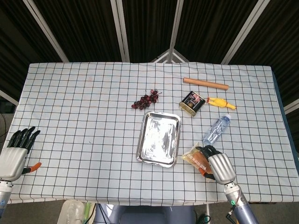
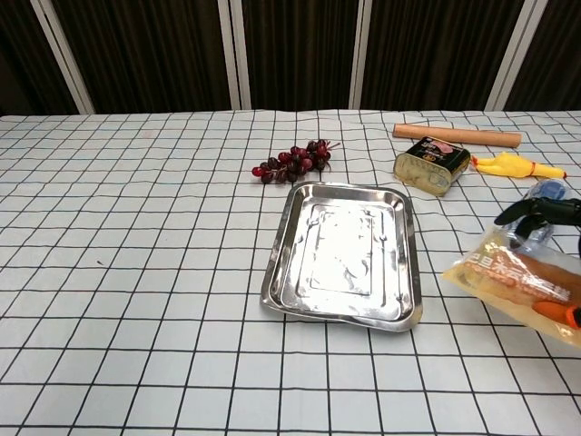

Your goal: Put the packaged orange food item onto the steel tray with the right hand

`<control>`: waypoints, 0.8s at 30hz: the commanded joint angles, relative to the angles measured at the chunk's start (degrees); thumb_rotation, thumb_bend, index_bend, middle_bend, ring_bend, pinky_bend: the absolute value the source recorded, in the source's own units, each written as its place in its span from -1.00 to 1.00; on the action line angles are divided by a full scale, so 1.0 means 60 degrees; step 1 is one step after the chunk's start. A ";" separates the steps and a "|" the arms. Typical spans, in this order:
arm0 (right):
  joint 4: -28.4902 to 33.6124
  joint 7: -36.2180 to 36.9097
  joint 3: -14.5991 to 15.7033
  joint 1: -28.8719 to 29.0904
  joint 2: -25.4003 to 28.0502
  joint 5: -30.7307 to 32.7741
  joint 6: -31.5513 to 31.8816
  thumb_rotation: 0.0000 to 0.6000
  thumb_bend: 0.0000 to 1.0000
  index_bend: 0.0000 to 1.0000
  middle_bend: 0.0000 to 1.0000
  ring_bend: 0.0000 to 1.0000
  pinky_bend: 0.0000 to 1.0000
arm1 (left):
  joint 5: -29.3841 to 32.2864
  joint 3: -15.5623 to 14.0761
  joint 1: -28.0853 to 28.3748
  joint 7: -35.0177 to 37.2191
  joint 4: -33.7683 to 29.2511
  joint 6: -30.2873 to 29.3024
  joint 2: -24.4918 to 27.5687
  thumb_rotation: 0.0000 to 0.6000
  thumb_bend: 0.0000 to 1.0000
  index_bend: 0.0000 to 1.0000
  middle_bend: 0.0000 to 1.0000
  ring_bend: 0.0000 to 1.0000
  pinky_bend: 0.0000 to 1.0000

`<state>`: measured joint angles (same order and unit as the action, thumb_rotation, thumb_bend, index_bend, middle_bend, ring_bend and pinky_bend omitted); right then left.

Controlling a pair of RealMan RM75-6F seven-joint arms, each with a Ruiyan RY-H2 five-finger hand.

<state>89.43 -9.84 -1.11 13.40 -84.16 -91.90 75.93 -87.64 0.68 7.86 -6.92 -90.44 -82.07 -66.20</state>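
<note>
Transfer step in hand: right hand (image 1: 216, 166), fingers clamped on the clear-wrapped orange food packet (image 2: 508, 281), holds it just beside the rectangular steel tray (image 1: 159, 138). Next, judged: carry leftward over the tray, then release.

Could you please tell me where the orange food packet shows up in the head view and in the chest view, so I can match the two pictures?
Head view: the orange food packet sits low and right of centre, gripped by the right hand, just right of the steel tray.
Chest view: the packet is at the right edge, mid-height, right of the tray.
Shared landmark: the tray, immediately left of the packet in both.
</note>
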 commanded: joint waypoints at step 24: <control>-0.0748 -0.3690 -0.2616 0.3127 -0.3098 0.3364 -0.2775 1.00 -0.39 -0.61 -0.34 -0.48 0.11 | 0.0041 0.0062 0.0008 0.0421 0.0091 -0.0039 0.0136 1.00 -0.89 -1.00 -1.00 -1.00 -0.93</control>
<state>85.74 -31.16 -16.14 31.38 -101.89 -72.58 59.66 -87.40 1.06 7.92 -4.39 -89.90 -82.30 -65.39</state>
